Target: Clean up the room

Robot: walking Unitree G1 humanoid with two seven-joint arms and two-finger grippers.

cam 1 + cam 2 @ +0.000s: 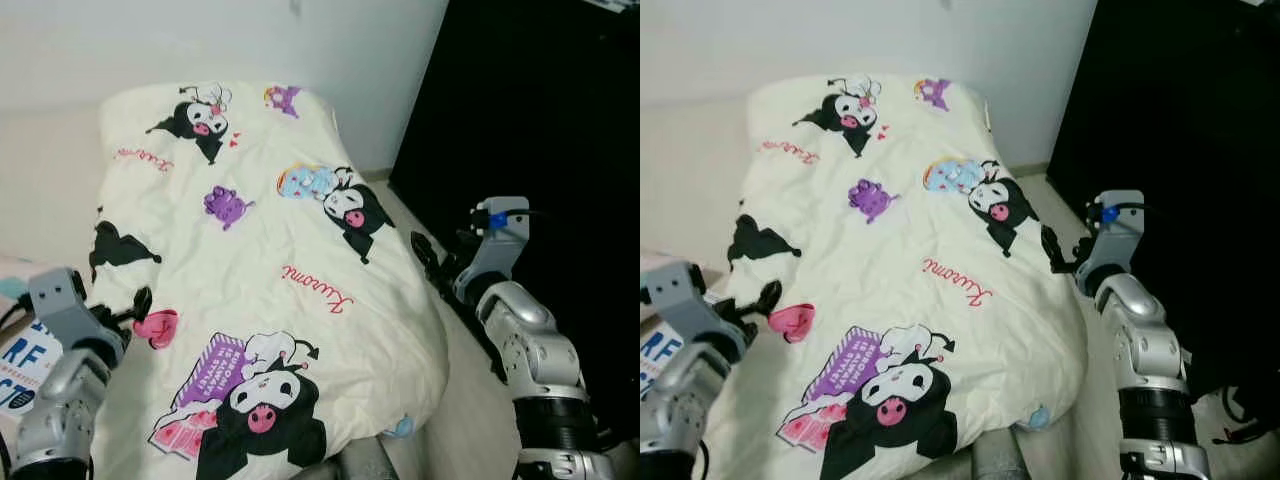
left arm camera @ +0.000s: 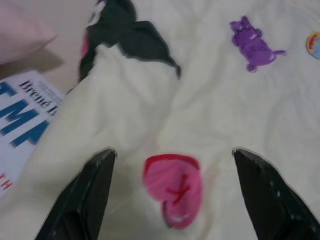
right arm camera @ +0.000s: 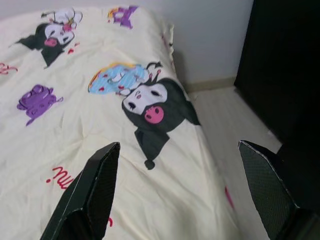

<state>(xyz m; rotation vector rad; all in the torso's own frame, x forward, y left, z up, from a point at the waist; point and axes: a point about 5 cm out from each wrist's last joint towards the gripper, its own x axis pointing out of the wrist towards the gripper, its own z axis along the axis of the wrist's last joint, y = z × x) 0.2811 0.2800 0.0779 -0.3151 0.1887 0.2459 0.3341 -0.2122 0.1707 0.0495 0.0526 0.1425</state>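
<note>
Duvet (image 1: 270, 270) w/ cartoon prints lying spread between both grippers. Left gripper (image 2: 172, 192) hovering fingers apart over pink heart print (image 2: 174, 189); right gripper (image 3: 187, 192) hanging spread wide at duvet's right edge.

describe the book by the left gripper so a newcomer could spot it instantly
Start at the cream cartoon-print blanket that spreads over the bed. Go to its left edge, beside the left gripper, where a book lies partly under the blanket's fold. It is the one flat white cover with big blue block letters, next to a pale pink pillow.
</note>
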